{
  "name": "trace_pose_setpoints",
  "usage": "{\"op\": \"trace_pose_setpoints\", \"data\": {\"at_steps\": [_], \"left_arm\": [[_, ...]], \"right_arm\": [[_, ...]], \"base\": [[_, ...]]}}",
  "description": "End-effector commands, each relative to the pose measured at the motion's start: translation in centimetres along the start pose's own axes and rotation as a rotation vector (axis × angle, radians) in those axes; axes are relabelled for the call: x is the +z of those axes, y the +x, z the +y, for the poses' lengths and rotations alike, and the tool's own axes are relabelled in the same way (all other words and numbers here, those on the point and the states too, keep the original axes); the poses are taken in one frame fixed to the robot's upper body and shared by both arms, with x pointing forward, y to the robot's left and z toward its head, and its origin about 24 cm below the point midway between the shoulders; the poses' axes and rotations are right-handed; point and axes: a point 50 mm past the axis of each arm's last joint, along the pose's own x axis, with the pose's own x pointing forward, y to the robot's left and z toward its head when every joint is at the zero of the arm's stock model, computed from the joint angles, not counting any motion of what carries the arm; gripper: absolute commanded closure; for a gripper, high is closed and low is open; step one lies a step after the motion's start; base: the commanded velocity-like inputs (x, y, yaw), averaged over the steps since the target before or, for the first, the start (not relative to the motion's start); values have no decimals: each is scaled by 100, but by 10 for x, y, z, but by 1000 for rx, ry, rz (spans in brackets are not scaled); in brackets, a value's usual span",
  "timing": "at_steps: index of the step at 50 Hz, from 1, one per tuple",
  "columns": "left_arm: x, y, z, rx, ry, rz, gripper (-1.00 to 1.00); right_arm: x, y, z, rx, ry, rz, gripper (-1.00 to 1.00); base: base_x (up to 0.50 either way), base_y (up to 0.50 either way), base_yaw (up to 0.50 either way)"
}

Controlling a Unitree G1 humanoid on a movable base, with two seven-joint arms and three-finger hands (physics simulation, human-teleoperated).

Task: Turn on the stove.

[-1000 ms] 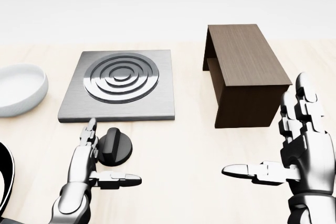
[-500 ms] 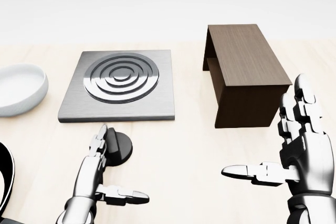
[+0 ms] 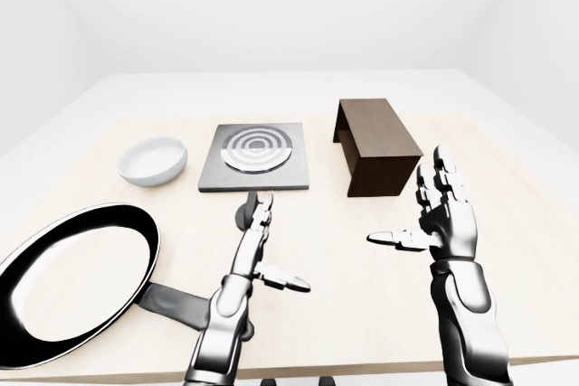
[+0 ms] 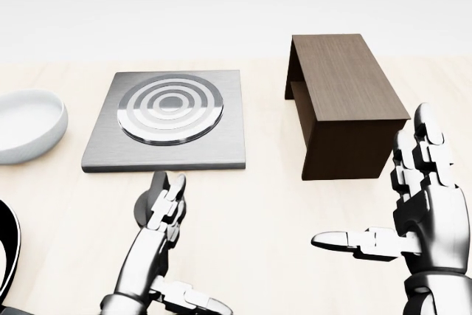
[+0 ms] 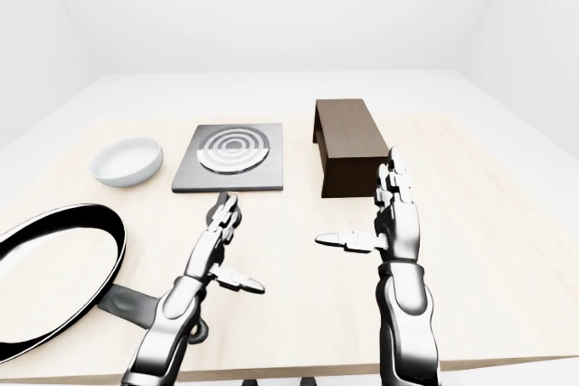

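the left hand is spread open, fingers straight and thumb out to the side, its fingertips lying over the black stove knob and hiding most of it, so which way the knob points cannot be told. the knob sits just on the near-edge side of the square stove plate, left of the table's middle. the right hand is open too, holding nothing, near the brown box.
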Motion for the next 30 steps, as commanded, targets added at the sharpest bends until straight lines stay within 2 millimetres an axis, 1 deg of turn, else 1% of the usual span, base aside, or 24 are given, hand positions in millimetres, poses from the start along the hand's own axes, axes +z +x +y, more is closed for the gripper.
{"op": "trace_pose_setpoints", "data": {"at_steps": [1,5,6,10,16,19,20,24,25,26,30], "left_arm": [[13,7,-1,-20,-11,-29,-100],[14,3,-4,-33,-35,-38,-100],[17,-1,-7,-59,-62,-50,-100],[30,-10,-9,-79,-83,-111,-100],[44,-24,-13,-106,-97,-179,-100],[48,-28,-14,-109,-97,-197,-100],[52,-32,-13,-106,-101,-225,-100],[52,-32,-13,-105,-101,-227,-100],[64,-41,-10,-87,-95,-303,-100],[68,-44,-8,-78,-97,-319,-100],[72,-45,-5,-64,-101,-335,-100]], "right_arm": [[-1,0,0,0,2,4,-100],[-3,0,0,0,3,12,-100],[-4,0,0,0,3,15,-100],[-4,0,0,1,3,16,-100],[-3,0,0,1,3,14,-100],[-4,0,0,0,3,15,-100],[-4,-1,0,-1,4,16,-100],[-4,-1,0,-1,4,16,-100],[-4,-1,0,1,4,16,-100],[-3,-1,0,1,3,14,-100],[-3,-1,0,-1,3,15,-100]], "base": [[0,0,0],[0,0,0],[0,0,0],[0,0,0],[0,0,0],[0,0,0],[0,0,0],[0,0,0],[0,0,0],[0,0,0],[0,0,0]]}}
